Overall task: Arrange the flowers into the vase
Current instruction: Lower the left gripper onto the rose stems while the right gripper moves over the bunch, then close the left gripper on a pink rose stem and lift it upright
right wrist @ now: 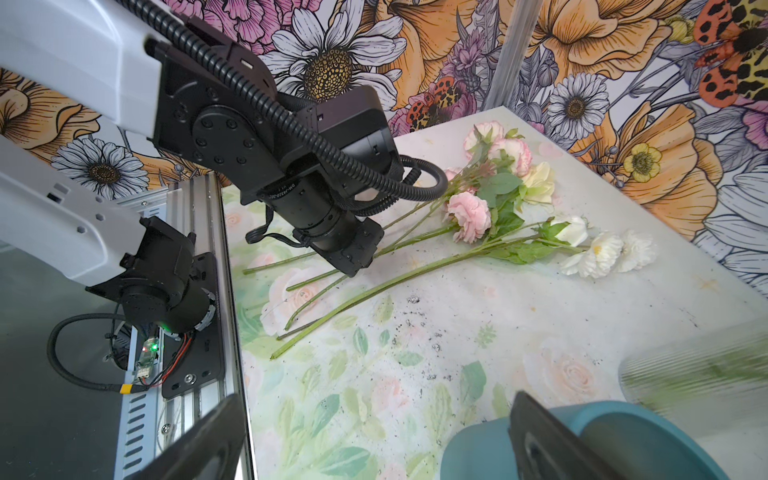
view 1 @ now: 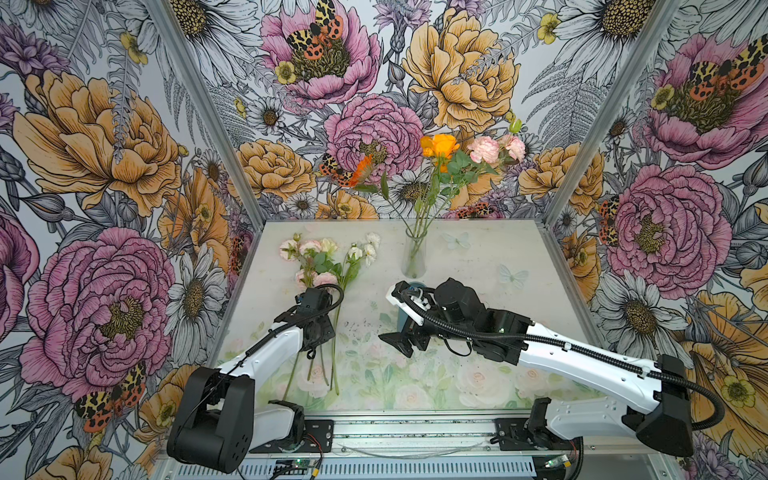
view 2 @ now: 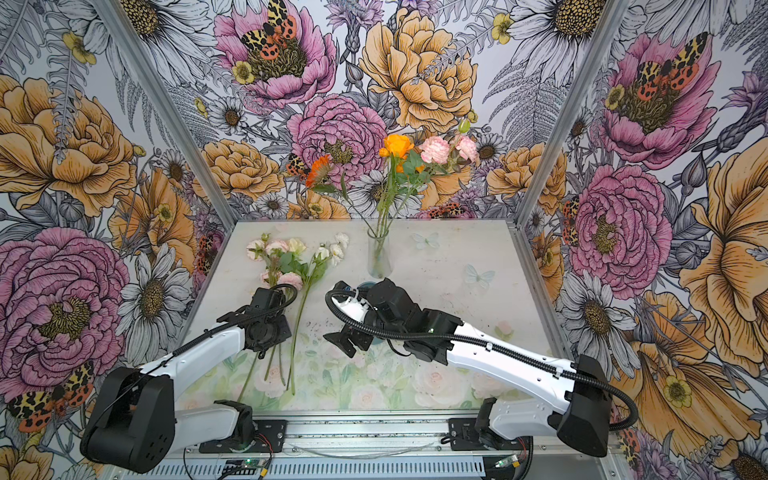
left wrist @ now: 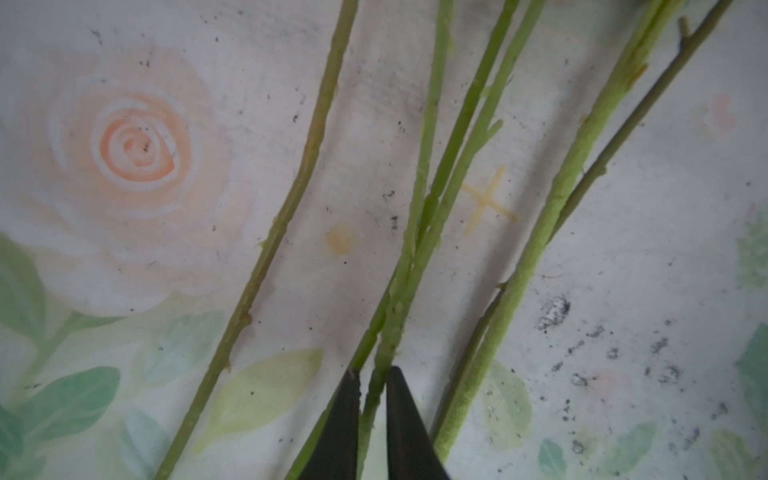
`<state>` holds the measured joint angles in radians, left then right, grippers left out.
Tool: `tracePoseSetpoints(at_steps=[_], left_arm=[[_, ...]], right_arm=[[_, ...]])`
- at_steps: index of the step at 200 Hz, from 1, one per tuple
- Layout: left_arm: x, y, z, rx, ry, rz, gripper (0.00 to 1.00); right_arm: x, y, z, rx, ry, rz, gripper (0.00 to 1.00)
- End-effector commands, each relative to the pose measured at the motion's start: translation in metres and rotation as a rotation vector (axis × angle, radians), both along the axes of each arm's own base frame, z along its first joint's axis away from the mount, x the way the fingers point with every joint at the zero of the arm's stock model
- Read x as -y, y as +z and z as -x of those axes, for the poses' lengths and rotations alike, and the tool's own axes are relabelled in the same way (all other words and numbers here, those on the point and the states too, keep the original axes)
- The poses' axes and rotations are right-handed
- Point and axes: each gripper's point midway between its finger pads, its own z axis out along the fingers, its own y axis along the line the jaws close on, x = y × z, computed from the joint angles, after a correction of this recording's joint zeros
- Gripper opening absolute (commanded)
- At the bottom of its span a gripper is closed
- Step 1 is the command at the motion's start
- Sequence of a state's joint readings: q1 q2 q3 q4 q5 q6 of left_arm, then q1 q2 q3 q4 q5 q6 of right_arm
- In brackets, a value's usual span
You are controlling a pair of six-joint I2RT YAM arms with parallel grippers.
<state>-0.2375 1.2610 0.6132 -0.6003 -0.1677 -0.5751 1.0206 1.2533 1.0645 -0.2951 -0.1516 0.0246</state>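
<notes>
A clear glass vase point(view 1: 414, 255) point(view 2: 379, 255) stands at the back of the table and holds orange and pink flowers point(view 1: 442, 147). More flowers point(view 1: 328, 259) point(view 2: 291, 257) point(right wrist: 498, 208), pink, cream and white, lie flat at the left with their stems towards the front. My left gripper point(view 1: 318, 330) point(left wrist: 372, 374) points down over those stems, part open around one thin green stem point(left wrist: 399, 307). The other stems lie loose beside it. My right gripper point(view 1: 405, 338) point(right wrist: 370, 440) hovers mid-table, open wide with nothing between its fingers.
A teal round object point(right wrist: 623, 440) point(view 1: 405, 316) sits under the right wrist, beside one right finger. The vase's ribbed wall point(right wrist: 698, 374) shows blurred close to it. Floral-papered walls enclose three sides. Dark specks dot the printed table cover point(view 1: 365, 328).
</notes>
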Motion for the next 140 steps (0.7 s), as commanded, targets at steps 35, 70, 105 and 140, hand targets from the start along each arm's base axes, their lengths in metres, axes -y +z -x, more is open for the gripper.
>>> tracePoseSetpoints(at_steps=[35, 70, 105, 140], left_arm=[[0.005, 0.005, -0.012, 0.013, -0.022, 0.001, 0.11], [0.005, -0.002, -0.014, -0.015, -0.022, -0.004, 0.23], [0.008, 0.003, -0.019, 0.003, -0.025, -0.002, 0.08], [0.010, 0.037, -0.025, 0.111, -0.027, 0.029, 0.00]], right_arm=[[-0.006, 0.020, -0.002, 0.035, 0.009, -0.047, 1.00], [-0.003, 0.020, -0.001, 0.035, 0.006, -0.049, 1.00], [0.000, 0.020, 0.001, 0.037, 0.004, -0.053, 1.00], [0.000, 0.020, -0.001, 0.038, -0.002, -0.052, 1.00]])
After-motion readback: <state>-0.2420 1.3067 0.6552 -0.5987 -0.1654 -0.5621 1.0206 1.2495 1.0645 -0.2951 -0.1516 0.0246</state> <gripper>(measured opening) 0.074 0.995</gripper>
